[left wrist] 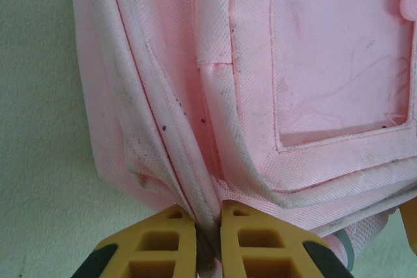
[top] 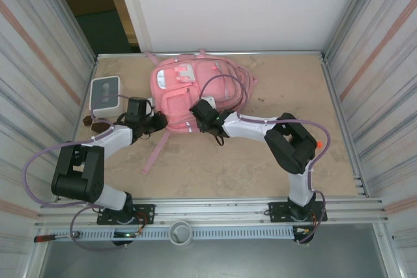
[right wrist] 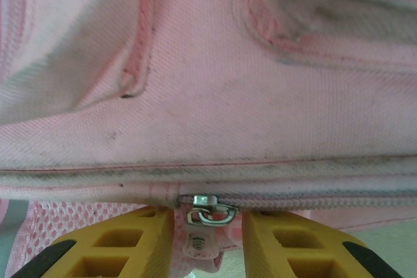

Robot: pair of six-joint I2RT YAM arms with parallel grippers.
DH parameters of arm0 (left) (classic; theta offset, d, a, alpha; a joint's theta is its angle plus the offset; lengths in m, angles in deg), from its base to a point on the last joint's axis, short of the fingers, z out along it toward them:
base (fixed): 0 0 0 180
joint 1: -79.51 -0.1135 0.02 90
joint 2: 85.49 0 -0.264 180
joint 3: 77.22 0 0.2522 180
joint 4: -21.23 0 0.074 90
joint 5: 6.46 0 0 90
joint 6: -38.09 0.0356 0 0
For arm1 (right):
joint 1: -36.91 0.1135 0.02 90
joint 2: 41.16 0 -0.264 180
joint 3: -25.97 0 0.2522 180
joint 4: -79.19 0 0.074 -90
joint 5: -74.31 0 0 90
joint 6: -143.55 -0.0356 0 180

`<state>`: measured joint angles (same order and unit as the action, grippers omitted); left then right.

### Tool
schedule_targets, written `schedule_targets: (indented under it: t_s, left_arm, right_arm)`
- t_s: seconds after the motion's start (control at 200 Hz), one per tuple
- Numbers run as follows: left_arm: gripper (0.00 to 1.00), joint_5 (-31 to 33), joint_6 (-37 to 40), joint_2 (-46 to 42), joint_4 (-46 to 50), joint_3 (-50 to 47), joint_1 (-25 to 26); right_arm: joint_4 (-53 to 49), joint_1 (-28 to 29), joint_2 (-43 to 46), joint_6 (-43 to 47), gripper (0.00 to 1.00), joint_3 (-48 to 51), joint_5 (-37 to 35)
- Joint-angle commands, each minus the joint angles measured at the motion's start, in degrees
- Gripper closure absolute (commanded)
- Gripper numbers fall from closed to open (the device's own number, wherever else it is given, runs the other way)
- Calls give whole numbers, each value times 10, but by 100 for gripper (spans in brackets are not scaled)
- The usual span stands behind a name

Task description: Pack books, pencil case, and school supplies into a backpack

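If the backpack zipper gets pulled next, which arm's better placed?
Right. The right end effector straddles the metal zipper pull on the backpack, jaws slightly apart. The left end effector is shut on a fold of the bag's fabric, so it probably serves better as the anchor.

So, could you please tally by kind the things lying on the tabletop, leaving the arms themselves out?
Pink backpack: 1
White box with grey top: 1
Small dark brown lumps: 2
Small orange object: 1
Total: 5
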<state>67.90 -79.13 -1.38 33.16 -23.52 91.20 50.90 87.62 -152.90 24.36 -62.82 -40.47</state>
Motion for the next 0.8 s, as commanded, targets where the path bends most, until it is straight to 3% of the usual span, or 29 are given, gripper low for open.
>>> schedule_targets:
  t_s: [0.0,0.571,0.797]
  left_arm:
    - [90,-39,23,9,-19,-6,5]
    - [90,-49,21,14,-24,-7,5]
    - [90,-49,20,15,-25,-7,5]
  right_arm:
    - [-61,15,-22,18,69,-35,-88]
    - [-110,25,-70,-9,65,-70,-137]
    - [-100,27,-63,4,71,-72,-152]
